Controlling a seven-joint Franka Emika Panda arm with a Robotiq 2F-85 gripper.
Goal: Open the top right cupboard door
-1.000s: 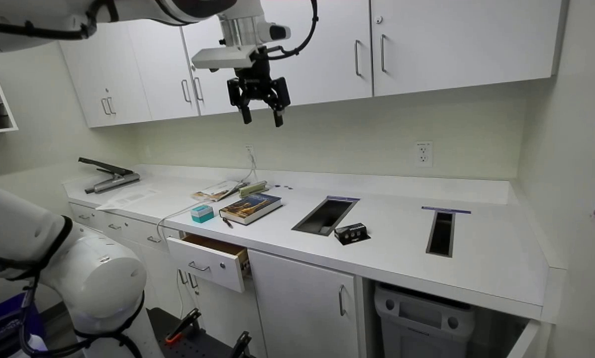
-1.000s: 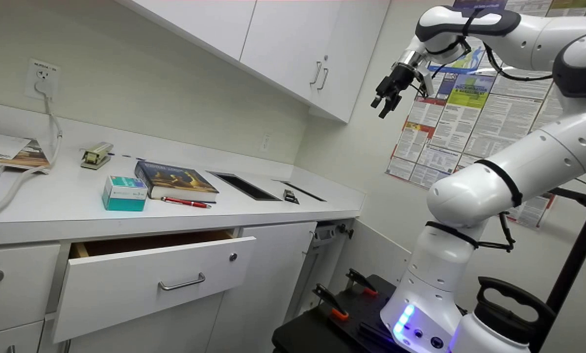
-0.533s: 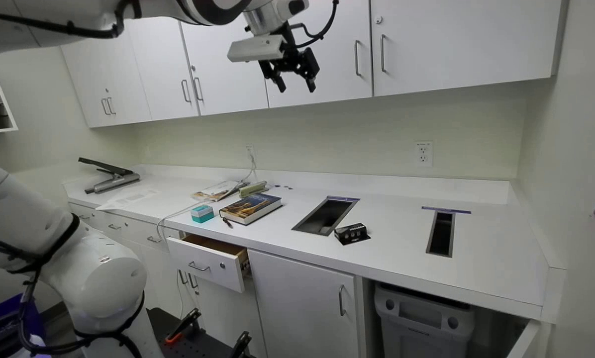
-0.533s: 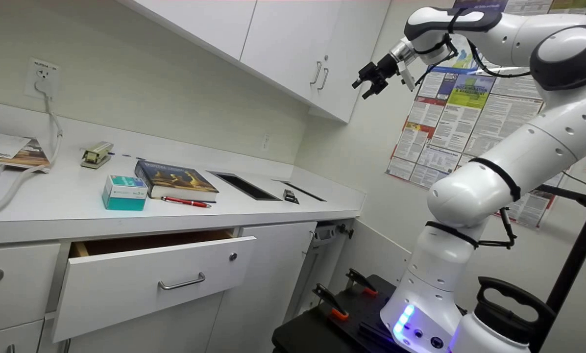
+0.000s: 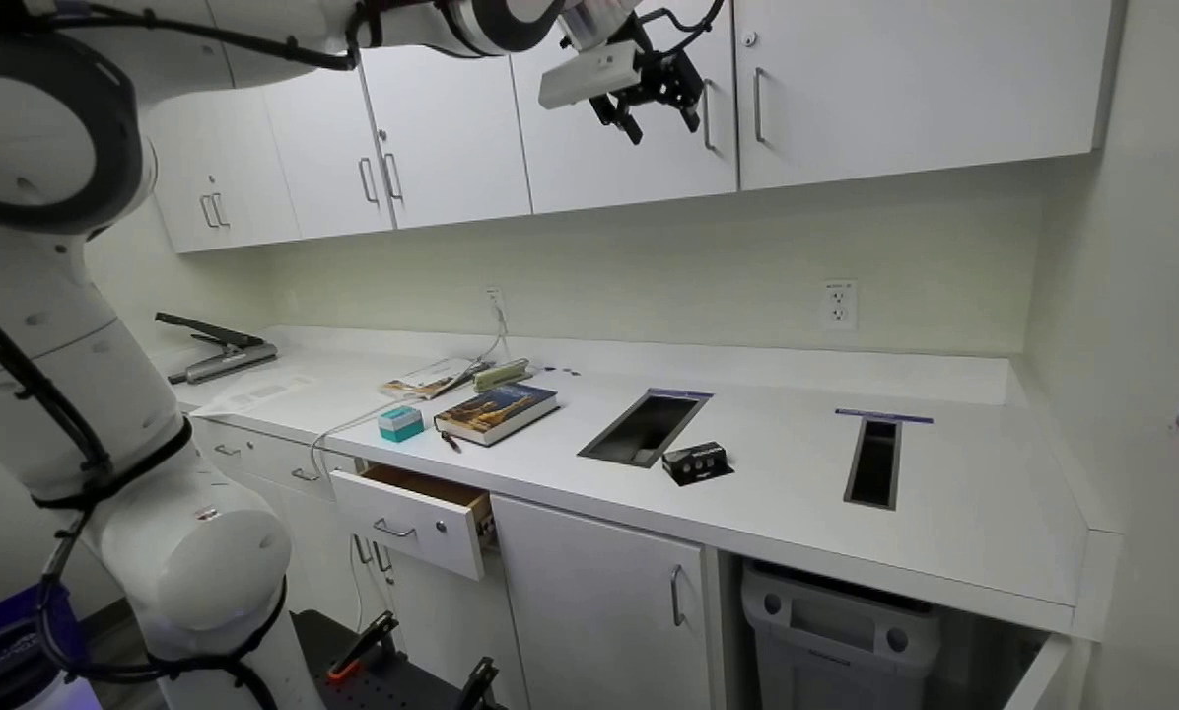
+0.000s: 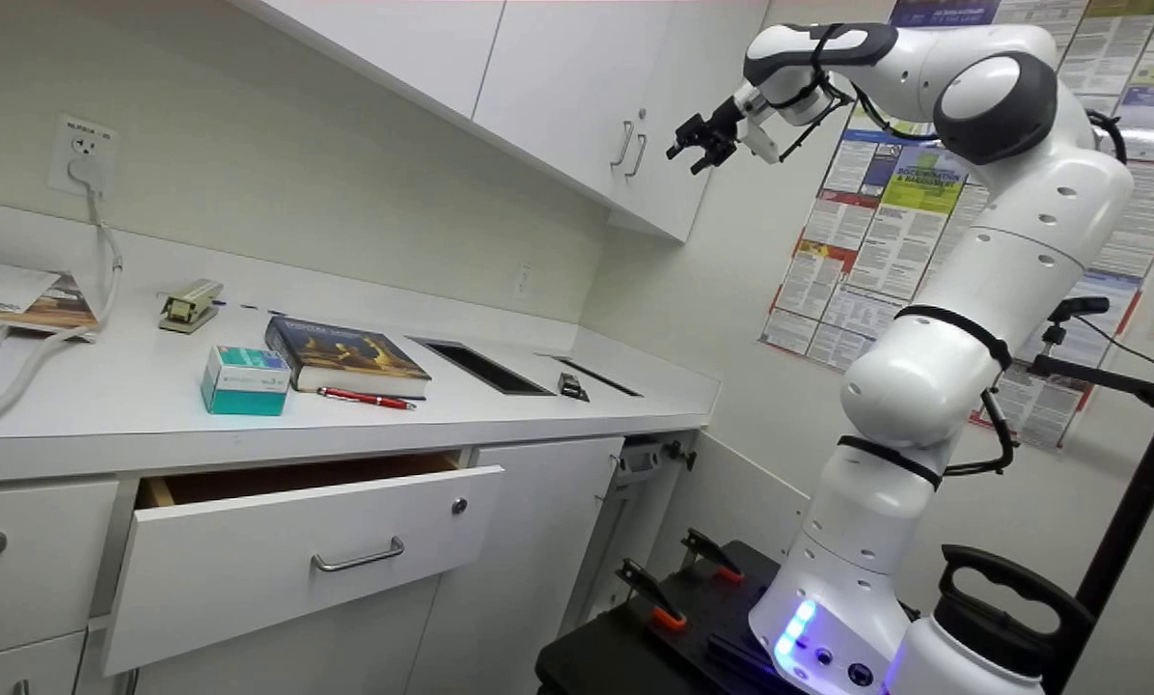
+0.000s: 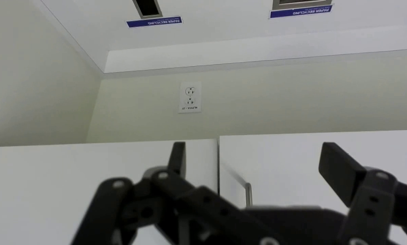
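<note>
We locate the top right cupboard door (image 5: 925, 84) at the right end of the wall cabinets (image 5: 442, 148), above the countertop (image 5: 984, 473). The panel sits closed, in line with the narrower wall door (image 5: 599, 170) to its left, and its front faces out into the room. We read the visible portion as longer horizontally than vertically (the upper edge lies outside the frame, so we cannot confirm the full long axis). The bar handle (image 5: 758, 106) is mounted near the lower left edge, long axis vertical, with a round lock (image 5: 750, 39) above it. In both exterior views it stands beside the adjacent handle (image 6: 622, 143) of the narrower wall door.

We find the gripper (image 7: 254, 145) in front of the wall cabinets. In an exterior view its fingers (image 5: 690, 118) slant downward and overlap the narrower wall door; we cannot tell the depth between them. The jaws are released and parted wide; in the wrist view the seam (image 7: 218, 166) between the two doors and the end of the adjacent handle show through the gap. That view stands upside down: there the top right cupboard door occupies the left, the narrower wall door the right, and the wall outlet (image 7: 190, 97) appears above both.
</note>
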